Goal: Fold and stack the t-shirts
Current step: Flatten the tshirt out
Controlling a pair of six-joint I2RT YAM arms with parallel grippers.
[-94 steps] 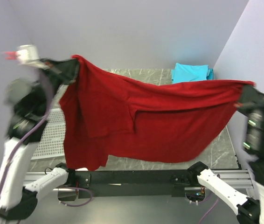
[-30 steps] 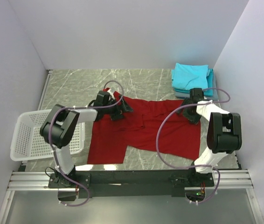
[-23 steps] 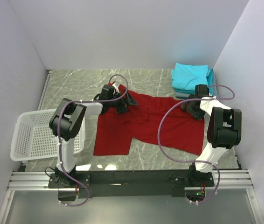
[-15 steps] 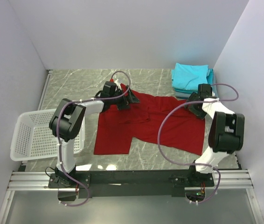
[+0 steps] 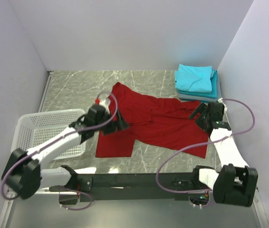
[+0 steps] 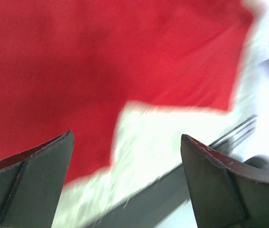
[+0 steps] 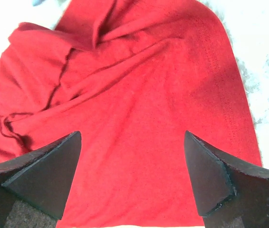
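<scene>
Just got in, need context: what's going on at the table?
A red t-shirt lies spread, unfolded, on the table. Both arms are over it, the left end effector near its left side and the right end effector at its right edge, both open and holding nothing. A folded turquoise stack sits at the far right; a white basket at the left.

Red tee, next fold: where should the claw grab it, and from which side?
Probably the straight stitched edge of the red t-shirt on the robot's right. Bring the open right claw in low from the bare table beside it. That edge lies flat and free, while the middle is wrinkled, so a pinch there would likely bunch layers.
</scene>
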